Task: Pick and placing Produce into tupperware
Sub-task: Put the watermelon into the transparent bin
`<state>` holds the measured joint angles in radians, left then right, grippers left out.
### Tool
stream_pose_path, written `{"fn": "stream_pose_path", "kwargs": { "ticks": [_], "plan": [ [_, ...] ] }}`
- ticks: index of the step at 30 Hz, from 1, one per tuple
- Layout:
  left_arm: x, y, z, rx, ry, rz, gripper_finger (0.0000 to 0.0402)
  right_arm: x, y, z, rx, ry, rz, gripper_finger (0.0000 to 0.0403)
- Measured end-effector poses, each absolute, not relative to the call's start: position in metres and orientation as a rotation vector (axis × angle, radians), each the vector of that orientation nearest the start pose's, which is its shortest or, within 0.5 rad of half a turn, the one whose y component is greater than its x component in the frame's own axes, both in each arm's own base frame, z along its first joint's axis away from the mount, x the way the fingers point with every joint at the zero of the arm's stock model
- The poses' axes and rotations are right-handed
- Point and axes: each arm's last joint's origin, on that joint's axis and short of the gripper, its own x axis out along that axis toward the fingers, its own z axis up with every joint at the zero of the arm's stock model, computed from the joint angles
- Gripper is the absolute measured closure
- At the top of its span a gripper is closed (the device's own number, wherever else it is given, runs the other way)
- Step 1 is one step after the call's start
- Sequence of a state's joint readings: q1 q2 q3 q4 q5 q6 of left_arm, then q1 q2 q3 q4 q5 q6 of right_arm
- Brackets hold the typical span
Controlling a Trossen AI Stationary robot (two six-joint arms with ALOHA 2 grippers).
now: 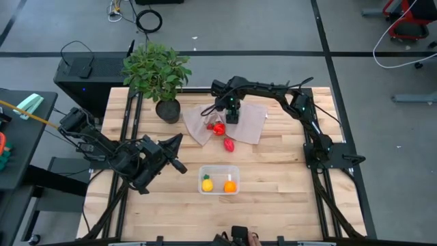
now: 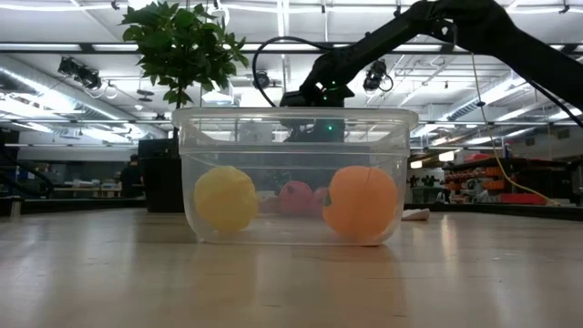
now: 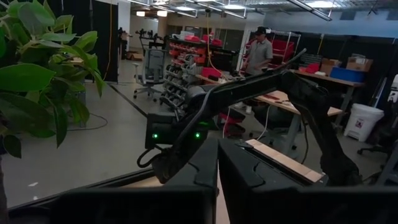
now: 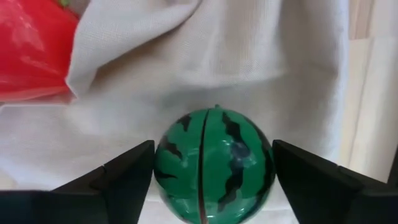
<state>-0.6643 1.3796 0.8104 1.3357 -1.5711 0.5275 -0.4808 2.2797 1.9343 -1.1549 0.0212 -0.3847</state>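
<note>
Right end effector [image 4: 211, 171] astride watermelon [image 4: 214, 165], seemingly untouched

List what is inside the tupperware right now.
The tupperware holds two pieces: a yellow one and an orange one, side by side. The top view shows nothing else in it. The red shapes seen through its wall in the low view lie behind it.
</note>
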Motion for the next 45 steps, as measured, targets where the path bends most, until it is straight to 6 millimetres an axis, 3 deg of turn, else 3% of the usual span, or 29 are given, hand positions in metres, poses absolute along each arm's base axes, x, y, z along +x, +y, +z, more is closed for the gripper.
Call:
{"fn": "stream_pose_path", "kwargs": {
  "ticks": [7, 17, 26, 34, 45],
  "plan": [
    [0.221, -0.136, 0.328, -0.219, -0.107, 0.902, 0.0384, 0.398, -0.209, 0.182, 0.030, 1.515, -0.121, 0.0124],
    [0.221, -0.136, 0.327, -0.203, -0.099, 0.903, 0.0384, 0.394, -0.209, 0.191, 0.022, 1.562, -0.174, 0.0109],
    [0.221, -0.137, 0.327, -0.212, -0.103, 0.903, 0.0381, 0.386, -0.200, 0.219, 0.047, 1.543, -0.235, 0.0117],
    [0.221, -0.137, 0.327, -0.217, -0.105, 0.903, 0.0392, 0.379, -0.162, 0.272, 0.027, 1.442, -0.236, 0.0117],
    [0.221, -0.137, 0.327, -0.217, -0.105, 0.902, 0.0375, 0.352, -0.088, 0.346, 0.092, 1.281, -0.253, 0.0113]
  ]
}}
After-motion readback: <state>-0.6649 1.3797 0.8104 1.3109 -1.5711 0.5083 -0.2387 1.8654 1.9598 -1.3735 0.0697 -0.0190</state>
